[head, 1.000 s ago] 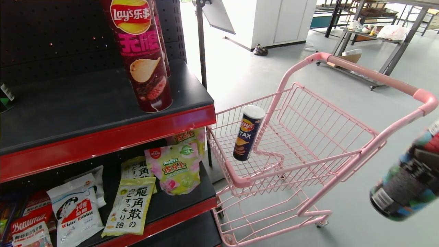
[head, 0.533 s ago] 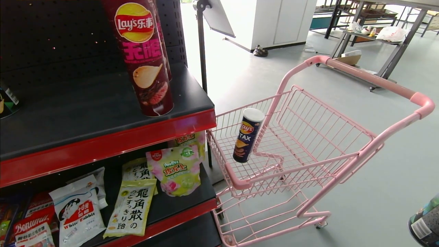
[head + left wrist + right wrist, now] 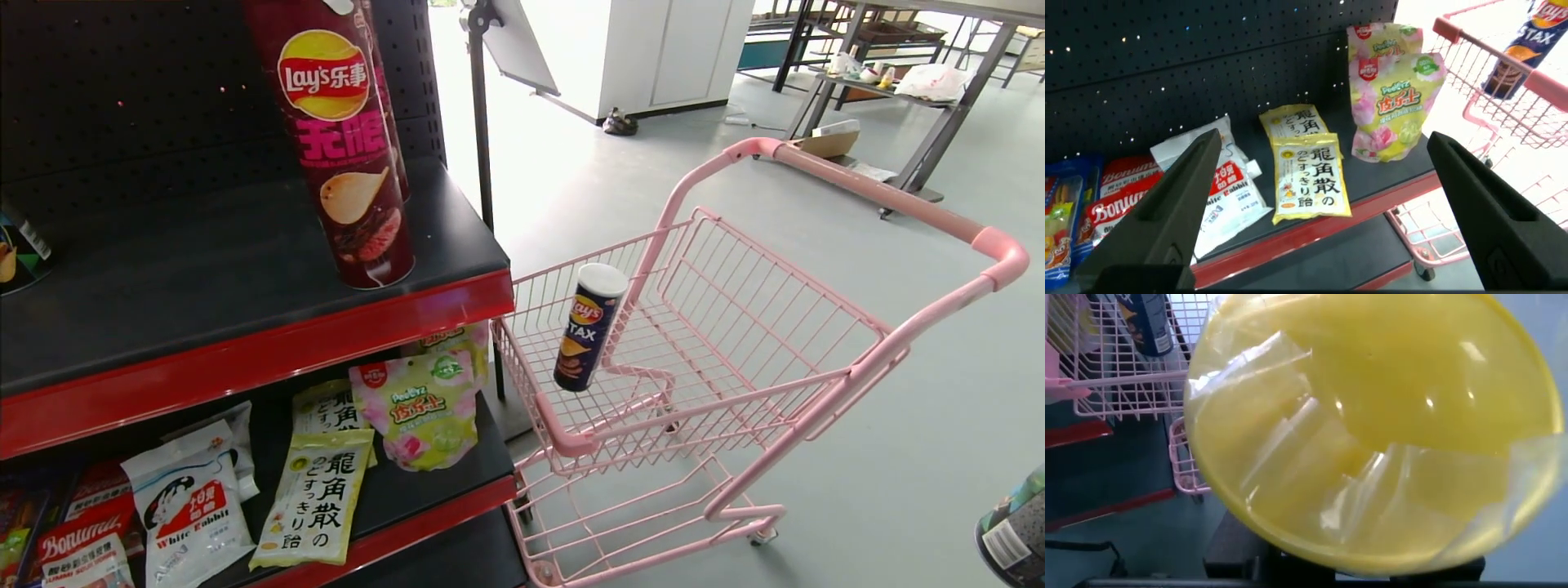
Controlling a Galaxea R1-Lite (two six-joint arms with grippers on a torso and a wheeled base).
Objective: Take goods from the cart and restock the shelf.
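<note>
- Left end effector [image 3: 1324, 143] spread wide, facing lower shelf's [image 3: 1290, 237] front edge.
- Right end effector [image 3: 1290, 559] holds yellow-lidded can [image 3: 1372, 433]. The lid hides its fingers, and the head view crops the can.
- Blue can [image 3: 589, 327] leans in cart [image 3: 865, 359] corner nearest lower shelf.

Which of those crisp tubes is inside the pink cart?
The short dark-blue tube with the white lid, standing tilted in the cart. The tall maroon tube stands on the upper shelf.

The cart [image 3: 857, 183] is pink, the short can [image 3: 589, 327] navy, the tall can [image 3: 351, 163] maroon, the shelf [image 3: 163, 278] black edged red, the patterned can [image 3: 1016, 539] yellow-lidded.
</note>
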